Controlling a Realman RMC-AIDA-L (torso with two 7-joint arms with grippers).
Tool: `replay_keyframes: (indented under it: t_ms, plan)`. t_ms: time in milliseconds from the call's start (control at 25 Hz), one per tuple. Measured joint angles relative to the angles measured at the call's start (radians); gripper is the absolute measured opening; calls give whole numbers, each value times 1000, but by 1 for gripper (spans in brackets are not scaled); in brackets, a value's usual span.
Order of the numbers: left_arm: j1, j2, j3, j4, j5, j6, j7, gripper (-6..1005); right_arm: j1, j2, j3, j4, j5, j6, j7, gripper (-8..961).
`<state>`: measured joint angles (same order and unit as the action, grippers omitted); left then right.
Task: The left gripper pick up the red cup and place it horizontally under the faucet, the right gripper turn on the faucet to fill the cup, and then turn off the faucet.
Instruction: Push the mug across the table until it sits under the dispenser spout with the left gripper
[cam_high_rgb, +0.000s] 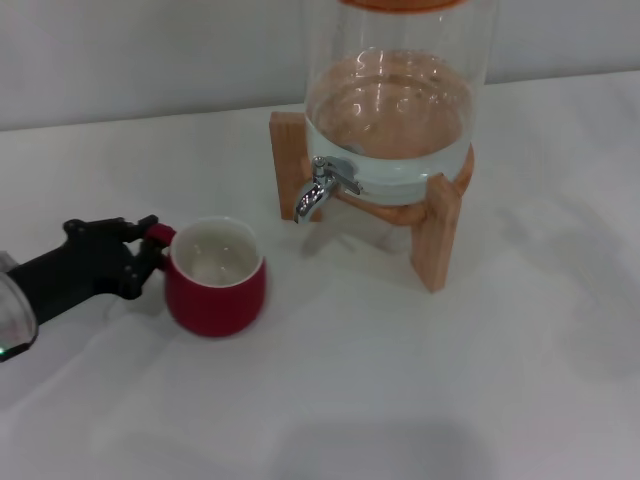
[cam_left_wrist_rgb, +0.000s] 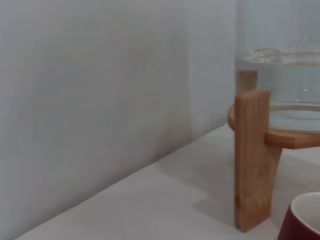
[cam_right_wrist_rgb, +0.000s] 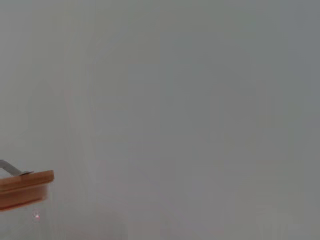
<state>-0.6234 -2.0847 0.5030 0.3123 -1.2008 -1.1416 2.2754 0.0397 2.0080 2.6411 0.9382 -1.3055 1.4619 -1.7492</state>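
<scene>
The red cup (cam_high_rgb: 215, 280) stands upright on the white table, left of and in front of the faucet (cam_high_rgb: 320, 188). Its white inside is empty. My left gripper (cam_high_rgb: 152, 245) reaches in from the left at table height. Its fingers are closed on the cup's small red handle (cam_high_rgb: 160, 236). The chrome faucet's spout points down over bare table, to the right of the cup. A corner of the cup shows in the left wrist view (cam_left_wrist_rgb: 302, 220). The right gripper is out of view.
The glass jar (cam_high_rgb: 395, 100) holds water and sits on a wooden stand (cam_high_rgb: 435, 235) at the back centre. The jar (cam_left_wrist_rgb: 280, 75) and a stand leg (cam_left_wrist_rgb: 252, 160) show in the left wrist view. A wooden edge (cam_right_wrist_rgb: 25, 187) shows in the right wrist view. A grey wall runs behind.
</scene>
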Motion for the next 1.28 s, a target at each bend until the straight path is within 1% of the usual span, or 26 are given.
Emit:
replay_keyframes:
  t_ms: [160,520,720,960,1280]
  plan:
    - [-26,-1,0,-39,-3,29,39,165,1,1,-1,-2,0,12,0,720]
    - [-50,-4,0,-89,-58,43,113,165,2,1,-1,-5,0,28,1,721]
    - [-75,-5,0,-132,-74,70,152,159,3,2,-1,-7,1,32,2,721]
    - [-86,-5,0,-150,-76,97,163,158,6,1,-3,-15,2,39,2,720]
    - [-118,-4,0,-183,-71,116,163,157,12,1,-3,-16,3,42,0,721]
